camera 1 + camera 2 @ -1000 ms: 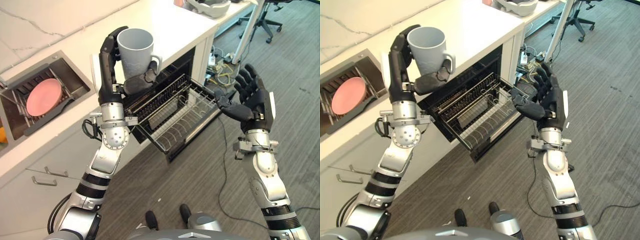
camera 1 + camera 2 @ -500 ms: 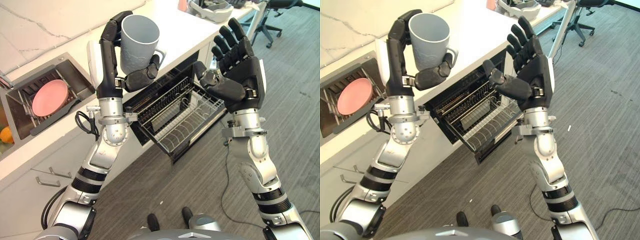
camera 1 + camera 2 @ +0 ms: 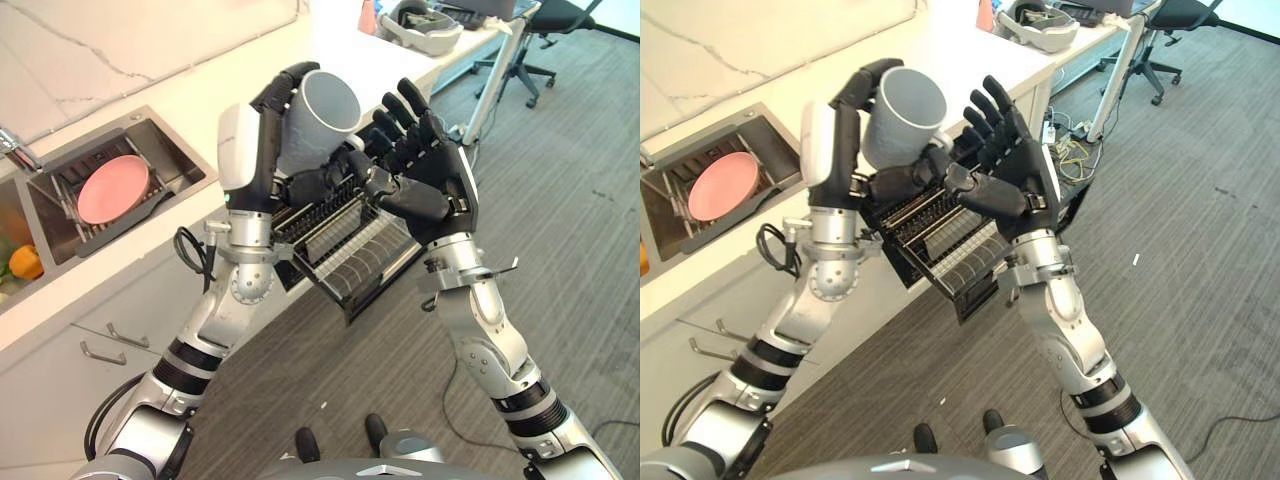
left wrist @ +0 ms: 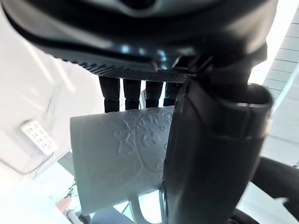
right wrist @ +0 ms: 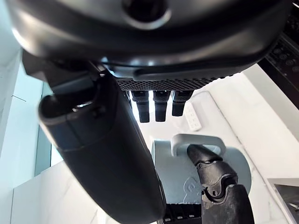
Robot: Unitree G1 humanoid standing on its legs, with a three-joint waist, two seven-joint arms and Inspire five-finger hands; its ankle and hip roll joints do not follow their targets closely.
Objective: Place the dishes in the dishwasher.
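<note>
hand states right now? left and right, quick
Left hand: shut on the grey mug, held up above the dishwasher rack.
Right hand: open, fingers straight, beside the mug.

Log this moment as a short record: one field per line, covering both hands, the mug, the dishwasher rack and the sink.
left hand: raised above the rack, fingers and thumb curled round the grey mug
mug: tilted, mouth up and towards the robot, handle towards the right hand
right hand: open, fingers straight, palm close beside the mug, not gripping it
dishwasher rack: pulled out below both hands
sink: holds a pink plate in a drainer
</note>
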